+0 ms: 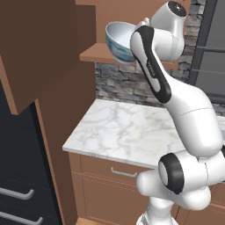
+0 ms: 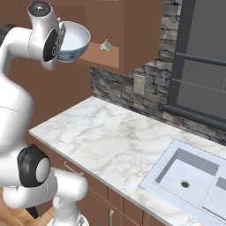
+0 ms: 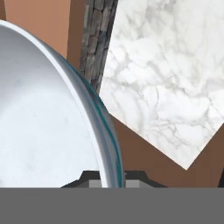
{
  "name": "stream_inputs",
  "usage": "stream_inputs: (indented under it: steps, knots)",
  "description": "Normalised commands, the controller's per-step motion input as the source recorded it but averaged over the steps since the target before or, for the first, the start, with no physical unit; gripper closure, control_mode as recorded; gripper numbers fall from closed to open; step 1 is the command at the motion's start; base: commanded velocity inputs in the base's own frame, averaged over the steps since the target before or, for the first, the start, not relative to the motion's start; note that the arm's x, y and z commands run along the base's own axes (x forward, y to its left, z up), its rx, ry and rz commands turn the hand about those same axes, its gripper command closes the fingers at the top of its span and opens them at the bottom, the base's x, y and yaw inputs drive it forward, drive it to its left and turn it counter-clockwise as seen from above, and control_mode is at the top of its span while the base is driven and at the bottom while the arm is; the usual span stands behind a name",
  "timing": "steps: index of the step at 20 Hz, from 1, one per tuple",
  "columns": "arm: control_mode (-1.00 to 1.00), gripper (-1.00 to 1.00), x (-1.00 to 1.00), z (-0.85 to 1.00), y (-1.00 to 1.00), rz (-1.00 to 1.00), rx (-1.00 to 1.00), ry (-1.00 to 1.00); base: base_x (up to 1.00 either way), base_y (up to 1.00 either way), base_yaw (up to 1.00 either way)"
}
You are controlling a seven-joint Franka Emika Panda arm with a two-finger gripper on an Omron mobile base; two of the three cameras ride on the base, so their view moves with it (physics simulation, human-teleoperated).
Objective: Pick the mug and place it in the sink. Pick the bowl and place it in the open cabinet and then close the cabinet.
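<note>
Bowl point(image 2: 73, 40): tilted, held aloft by its rim in the nearly closed gripper point(image 3: 111, 181), at the open cabinet point(image 2: 132, 31) shelf's edge. Sink point(image 2: 185, 176): set in the counter point(image 2: 101, 137) at 4 o'clock in the right base view.

Two base cameras are looking down from behind the arm, left and right, sharing the marble counter point(image 1: 127, 127) and open cabinet point(image 2: 132, 39); the hand camera is sitting close against the bowl point(image 3: 48, 118).

Marble counter point(image 2: 110, 141), stone backsplash point(image 2: 128, 95)
</note>
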Motion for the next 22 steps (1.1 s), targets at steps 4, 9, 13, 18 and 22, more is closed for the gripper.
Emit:
stream_inputs:
  steps: [4, 9, 13, 18, 22]
  knots:
    - [-1.0, 1.0, 0.36, 0.0, 0.0, 0.02, 0.0, 0.0, 0.0, 0.0, 0.0]
    - [-1.0, 1.0, 0.35, 0.0, 0.0, 0.0, 0.0, 0.0, 0.0, 0.0, 0.0]
    - [-1.0, 1.0, 0.31, 0.0, 0.0, -0.06, -0.02, 0.0, 0.0, 0.0, 0.0]
    - [-1.0, 1.0, 0.46, -0.16, -0.06, -0.07, -0.09, 0.0, 0.0, 0.0, 0.0]
    - [-1.0, 1.0, 0.69, -0.39, 0.0, -0.05, -0.17, 0.0, 0.0, 0.0, 0.0]
